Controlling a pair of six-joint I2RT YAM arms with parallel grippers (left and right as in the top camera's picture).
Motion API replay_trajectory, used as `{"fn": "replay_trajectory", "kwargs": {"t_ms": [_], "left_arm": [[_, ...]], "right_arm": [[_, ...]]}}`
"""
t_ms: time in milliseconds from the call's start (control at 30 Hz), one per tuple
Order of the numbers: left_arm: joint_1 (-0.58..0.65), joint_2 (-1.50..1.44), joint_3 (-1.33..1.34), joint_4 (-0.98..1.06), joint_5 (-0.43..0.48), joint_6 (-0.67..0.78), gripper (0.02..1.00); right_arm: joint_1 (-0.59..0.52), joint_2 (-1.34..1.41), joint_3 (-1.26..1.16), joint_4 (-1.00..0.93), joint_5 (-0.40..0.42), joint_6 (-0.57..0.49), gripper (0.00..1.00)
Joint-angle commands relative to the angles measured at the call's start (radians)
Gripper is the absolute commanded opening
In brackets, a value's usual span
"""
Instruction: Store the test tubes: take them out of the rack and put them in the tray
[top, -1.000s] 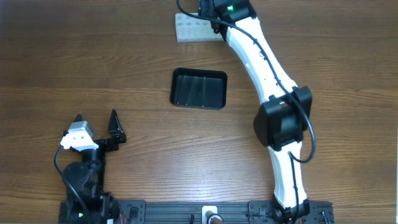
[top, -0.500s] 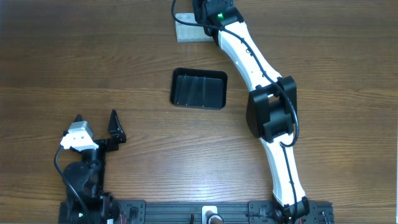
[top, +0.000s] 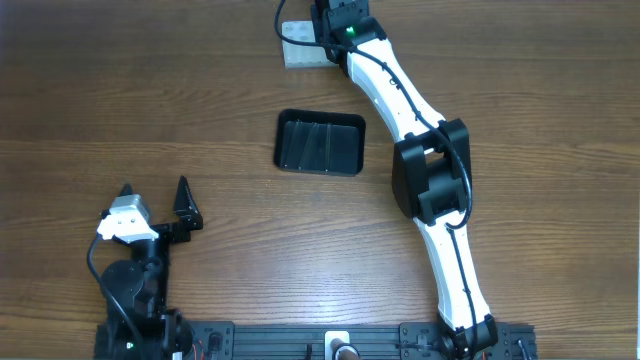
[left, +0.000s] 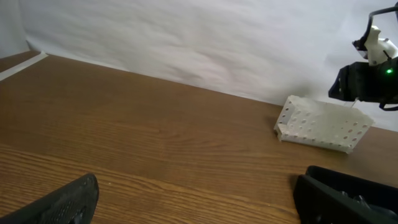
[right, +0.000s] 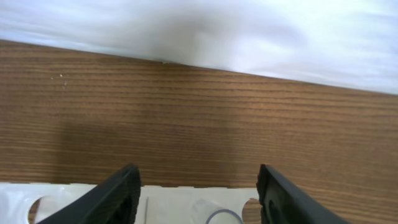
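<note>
The wooden table (top: 150, 100) carries everything. The white right arm (top: 400, 90) stretches from the near edge to the far edge of the table. A black tray (top: 320, 145) lies near the middle. Beyond it, at the far edge, stands the white rack (top: 298, 48). The right end effector (right: 199, 193) hangs just above the rack, fingers spread wide with nothing between them. The left end effector (top: 157, 200) sits at the near left, well apart from the tray, also wide open and empty-handed. The rim of one test tube (right: 217, 215) shows in a rack hole below the right fingers.
</note>
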Motion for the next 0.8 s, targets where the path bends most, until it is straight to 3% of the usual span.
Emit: {"fn": "replay_trajectory", "kwargs": {"t_ms": [33,800], "left_arm": [[0.006,-0.008,-0.005,-0.002,0.013,0.015,0.998],[0.006,-0.008,-0.005,-0.002,0.013,0.015,0.998]], "right_arm": [[-0.013,0.016,0.003,0.003,0.016,0.040,0.592],[-0.014,0.045,-0.002,0.002,0.016,0.054,0.579]]}}
